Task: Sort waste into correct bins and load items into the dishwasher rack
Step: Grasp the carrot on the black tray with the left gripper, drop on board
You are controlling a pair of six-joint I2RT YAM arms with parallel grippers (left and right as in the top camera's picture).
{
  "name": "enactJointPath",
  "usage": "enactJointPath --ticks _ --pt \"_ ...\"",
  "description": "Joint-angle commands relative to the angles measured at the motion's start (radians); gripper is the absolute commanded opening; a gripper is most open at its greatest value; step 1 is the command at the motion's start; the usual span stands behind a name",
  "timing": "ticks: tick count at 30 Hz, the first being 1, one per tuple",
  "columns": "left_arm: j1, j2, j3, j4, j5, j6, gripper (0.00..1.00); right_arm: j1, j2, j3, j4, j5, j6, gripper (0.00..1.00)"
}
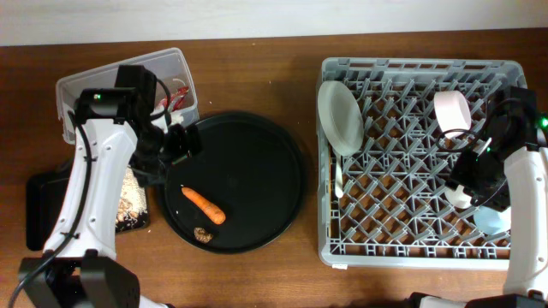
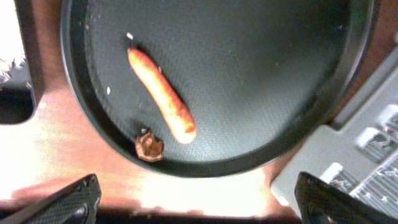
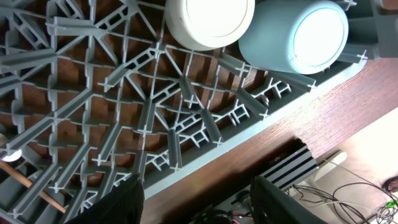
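Filling the tabletop's (image 1: 257, 51) right side, the dishwasher rack (image 1: 411, 65) holds the plate (image 1: 340, 117), white cup (image 3: 208, 22) and blue cup (image 3: 298, 37). The round tray (image 1: 257, 154) carries the carrot (image 2: 163, 96) and brown morsel (image 2: 150, 145). Left tool (image 2: 198, 198) gapes wide, right tool (image 3: 199, 196) is part open, both empty.

Grey plastic rack (image 1: 419, 162), matt textured black tray (image 2: 249, 81), glossy wooden table (image 1: 257, 51)

You get even, soft light in the overhead view, but your left wrist view is blurred, with hot glare on the table (image 2: 205, 190) near its bottom edge, and your right wrist view blows out the small white cup (image 3: 208, 18).
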Motion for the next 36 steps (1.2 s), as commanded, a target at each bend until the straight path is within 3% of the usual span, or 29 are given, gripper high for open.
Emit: enactJointPath --ticks 1,6,8,12,13,14,18,22,25,29,33,36 --pt "0.0 0.0 -0.192 0.094 -0.026 -0.061 0.99 -0.002 -0.011 0.0 0.002 -0.004 -0.003 0.58" --pt "-0.015 0.0 -0.646 0.618 0.005 -0.105 0.98 -0.002 -0.011 0.0 0.002 -0.01 -0.006 0.58" --pt "-0.056 0.0 -0.716 0.747 0.01 -0.105 0.89 -0.002 -0.011 0.0 0.002 -0.01 -0.006 0.58" --pt "-0.118 0.002 -0.723 0.764 -0.008 -0.105 0.63 -0.002 -0.011 0.0 0.002 -0.01 -0.006 0.58" --pt "-0.118 0.002 -0.723 0.761 -0.017 -0.105 0.43 -0.002 -0.011 0.0 0.002 -0.01 -0.006 0.58" --pt "-0.118 0.002 -0.723 0.755 -0.022 -0.105 0.3 -0.002 -0.011 0.0 0.002 -0.011 -0.006 0.58" --pt "-0.117 0.002 -0.723 0.75 -0.023 -0.105 0.08 -0.002 -0.011 0.0 0.002 -0.011 -0.006 0.58" --pt "-0.011 -0.06 -0.606 0.672 -0.021 -0.066 0.05 -0.002 -0.011 0.0 0.002 -0.011 -0.006 0.58" --pt "0.161 -0.197 -0.46 0.57 -0.035 0.046 0.05 -0.002 -0.011 0.0 0.001 -0.01 -0.006 0.58" --pt "0.484 -0.245 -0.462 0.487 -0.105 0.045 0.05 -0.002 -0.011 0.0 0.002 -0.011 -0.006 0.58" --pt "0.7 -0.237 -0.495 0.503 -0.194 -0.033 0.05 -0.002 -0.011 0.0 0.001 -0.011 -0.006 0.58" --pt "0.76 -0.178 -0.507 0.525 -0.295 -0.121 0.05 -0.002 -0.011 0.0 0.001 -0.011 -0.006 0.58"
